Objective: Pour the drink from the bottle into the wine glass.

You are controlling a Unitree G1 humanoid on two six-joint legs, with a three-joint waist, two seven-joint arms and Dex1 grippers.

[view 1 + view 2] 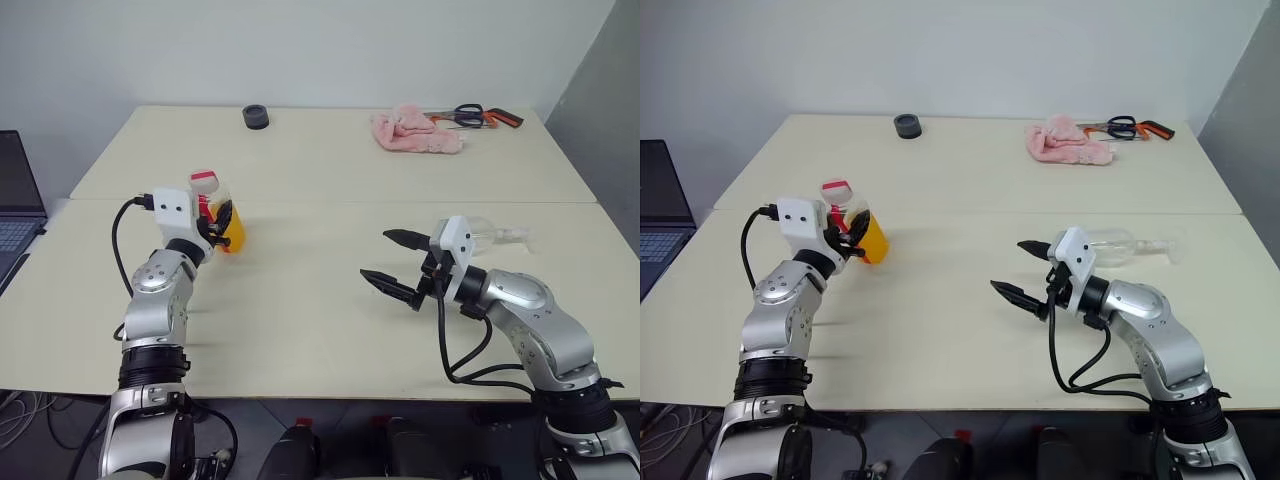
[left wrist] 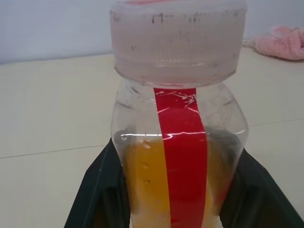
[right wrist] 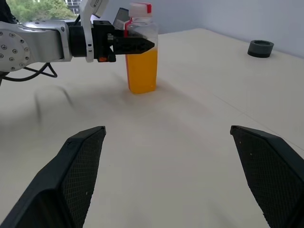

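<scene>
The bottle (image 1: pixel 212 186) stands upright on the left part of the table, clear plastic with a red stripe (image 2: pixel 183 156) and a white-and-red cap. The orange drink (image 3: pixel 141 71) fills its lower half. My left gripper (image 1: pixel 222 224) is shut on the bottle, one black finger (image 2: pixel 102 190) pressed to each side. The wine glass (image 1: pixel 1128 245) lies on its side on the table just behind my right wrist. Over the table to the right, my right gripper (image 1: pixel 375 254) is open and points toward the bottle with nothing between its fingers.
At the far edge of the table (image 1: pixel 320 330) are a small black round object (image 1: pixel 256 116), a pink cloth (image 1: pixel 415 132) and scissors (image 1: pixel 480 114). A laptop (image 1: pixel 15 210) sits off the left side. A seam (image 1: pixel 330 201) runs across between two tabletops.
</scene>
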